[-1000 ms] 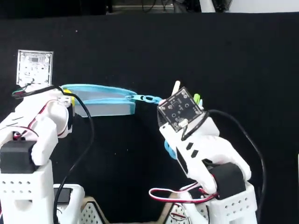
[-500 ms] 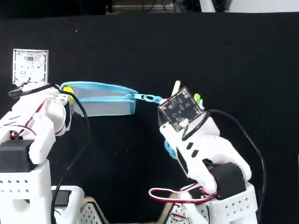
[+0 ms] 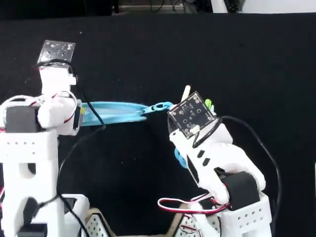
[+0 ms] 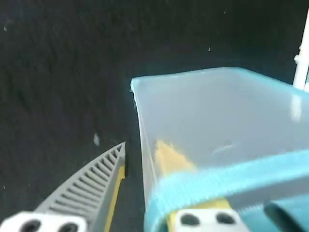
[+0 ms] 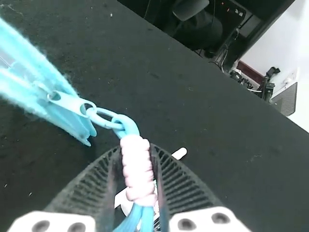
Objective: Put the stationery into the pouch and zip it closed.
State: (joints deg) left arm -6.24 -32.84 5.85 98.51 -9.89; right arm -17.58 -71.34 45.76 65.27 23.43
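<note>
Black cloth point(image 3: 247, 59); pouch point(image 3: 116, 112) looks soft, light, floppy; left gripper point(image 4: 142, 157) is part open at its end; right gripper point(image 5: 135, 153) clamps the zipper cord point(image 5: 137, 180), the best hold.

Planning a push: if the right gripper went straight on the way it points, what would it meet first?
Right gripper, shut on the pink cord, has the blue link right at its fingertips; past that probably black tabletop, with the zipper slider off to one side.
</note>
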